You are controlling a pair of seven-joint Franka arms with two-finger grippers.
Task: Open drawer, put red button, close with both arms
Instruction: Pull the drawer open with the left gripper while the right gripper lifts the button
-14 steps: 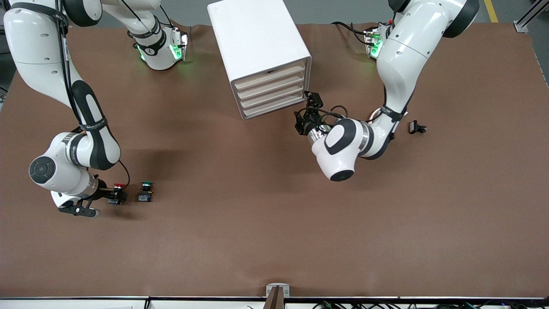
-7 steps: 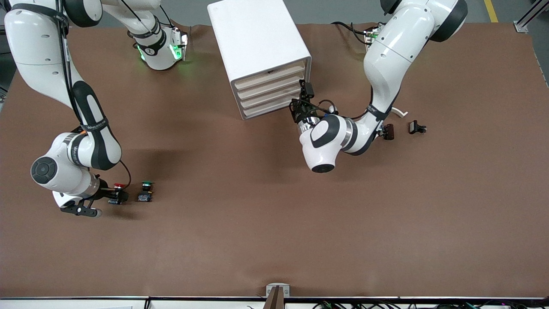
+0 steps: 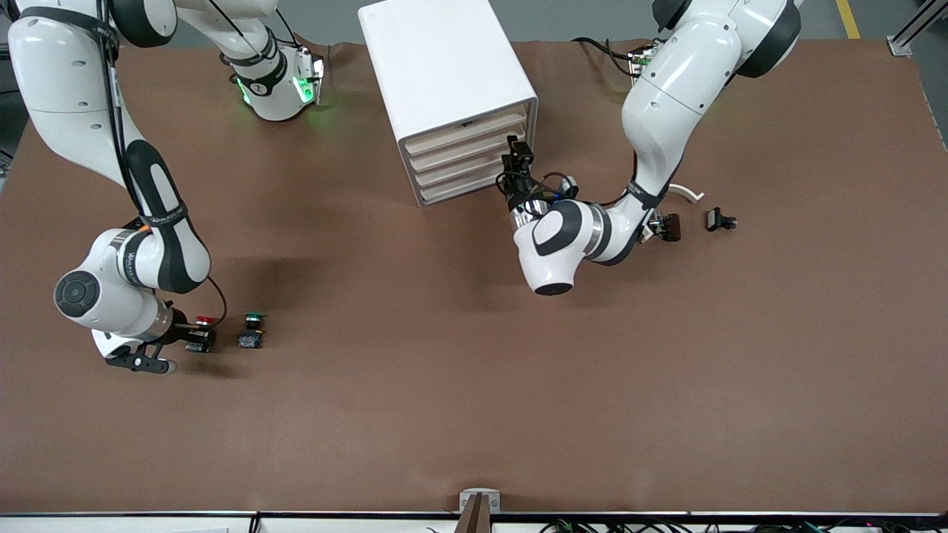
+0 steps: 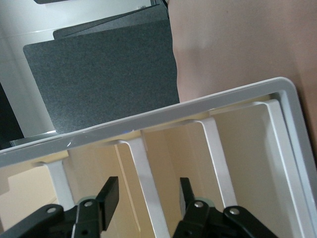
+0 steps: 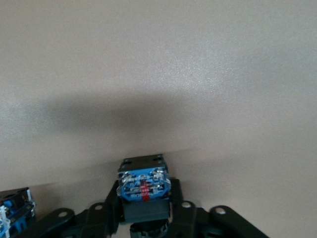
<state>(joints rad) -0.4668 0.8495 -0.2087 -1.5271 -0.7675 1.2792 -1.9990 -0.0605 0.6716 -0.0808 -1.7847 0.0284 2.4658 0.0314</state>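
The red button, a red cap on a dark block, is near the right arm's end of the table. My right gripper is shut on its block low over the table. I cannot tell if the button is lifted. The white drawer cabinet stands at the middle of the table near the bases, its stacked drawers pushed in. My left gripper is open at the drawer fronts. In the left wrist view its fingers straddle a white drawer edge.
A green-capped button stands close beside the red one, toward the table's middle; its block also shows in the right wrist view. Two small dark parts and a white curved piece lie near the left arm's end.
My left arm has swung toward the cabinet, bringing its open gripper from off the cabinet's corner up to the drawer fronts. My right gripper has hardly moved.
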